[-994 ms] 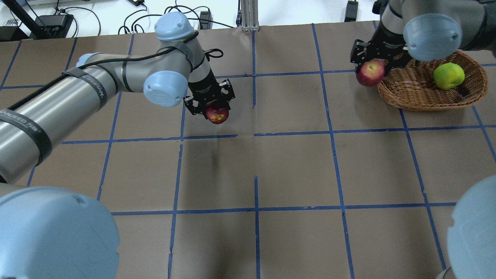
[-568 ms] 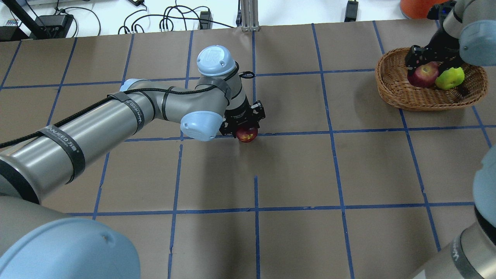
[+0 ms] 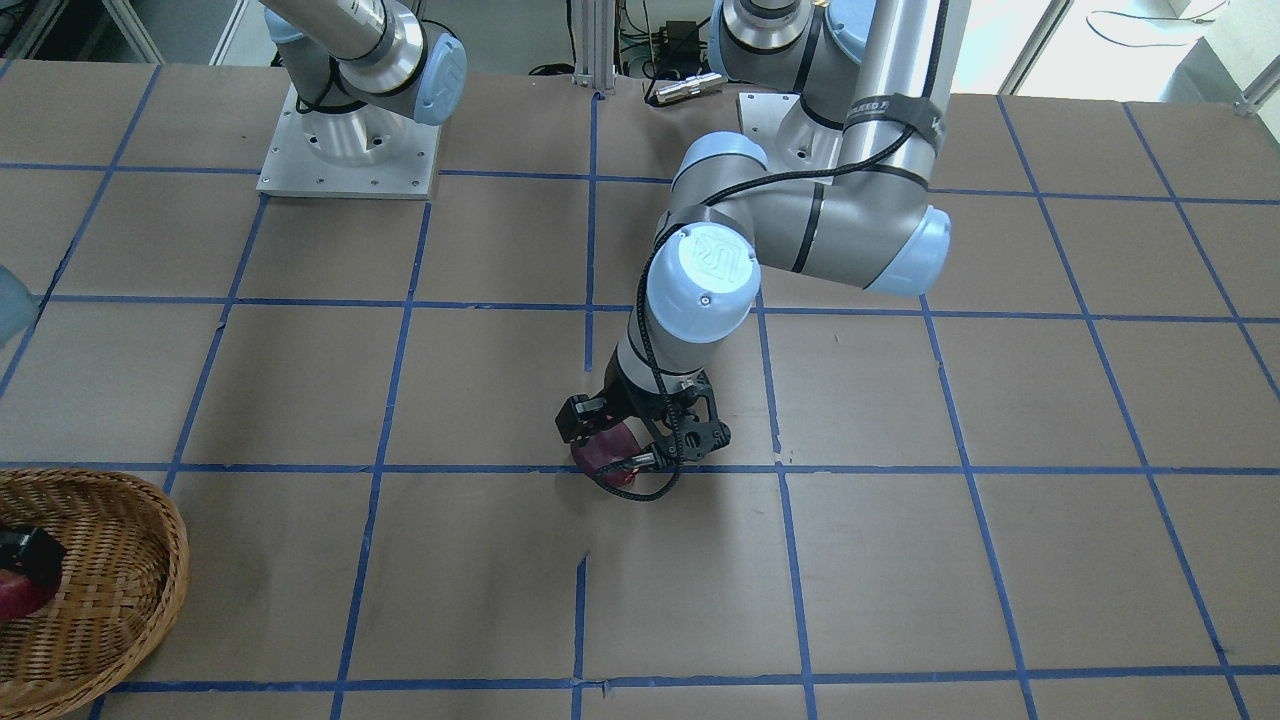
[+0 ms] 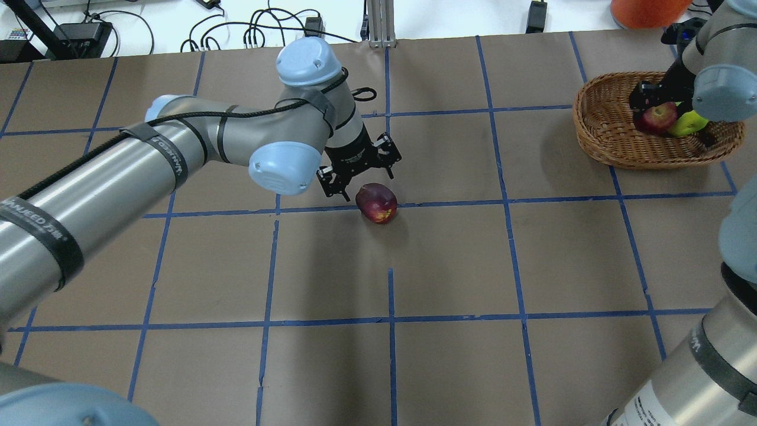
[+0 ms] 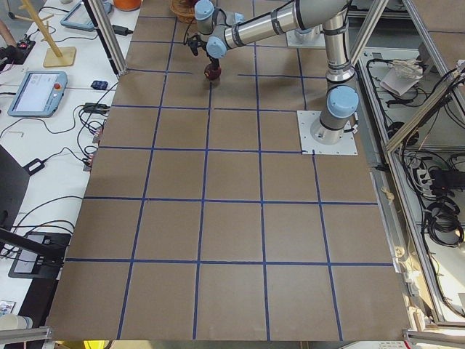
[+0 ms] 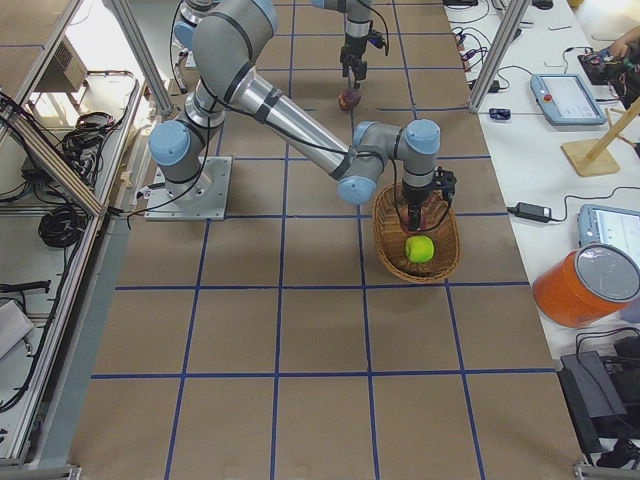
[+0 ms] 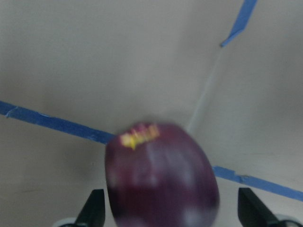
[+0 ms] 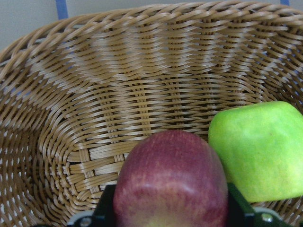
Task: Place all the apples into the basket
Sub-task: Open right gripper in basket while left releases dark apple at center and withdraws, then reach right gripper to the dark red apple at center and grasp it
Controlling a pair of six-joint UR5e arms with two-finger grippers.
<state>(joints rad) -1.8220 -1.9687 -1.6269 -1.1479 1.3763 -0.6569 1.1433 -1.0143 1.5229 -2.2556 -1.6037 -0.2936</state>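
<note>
Overhead exterior view: the maroon apple (image 4: 377,203) lies on the counter (image 4: 449,266) slightly left of frame centre, on a blue tape line (image 4: 449,204). The left pincer (image 4: 359,181) stands just above and left of it in the frame, jaws spread, nothing gripped.

Left wrist view: the maroon apple sits between the two fingertips (image 7: 94,210), which stand wider than the fruit. A gap shows at the right-hand fingertip. The picture is blurred, so contact at the left-hand fingertip cannot be determined.

The basket (image 4: 597,139) stands at the upper right of the overhead frame, well apart from the maroon apple. The right pincer (image 4: 655,106) reaches into it and pinches the red apple (image 4: 659,118).

Right wrist view: the fingers flank the red apple on both sides, inside the basket wall. The green apple (image 4: 687,123) lies in the basket just beside the red apple, on its right in the frame. Whether the red apple rests on the basket floor cannot be determined.

Front-facing view: the basket appears at the lower left, cut by the frame edge.
</note>
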